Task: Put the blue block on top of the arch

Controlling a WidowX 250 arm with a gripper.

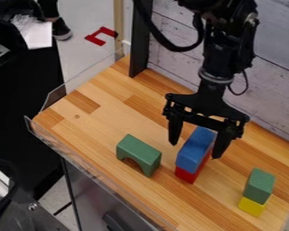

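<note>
2 fingers (176, 130) spread astride blue block (196, 148) atop red block (187, 176); green arch (139, 151), 2-block stack (259, 186) near.

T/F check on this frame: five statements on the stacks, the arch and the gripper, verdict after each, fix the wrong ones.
1. The blue block sits on the red block. True.
2. The arch has a block on top. False: nothing is on it.
3. The gripper's fingers are shut. False: they are open, one on each side of the blue block.
4. The green block sits on the yellow block. True.
5. The arch stands apart from both stacks. True.
</note>
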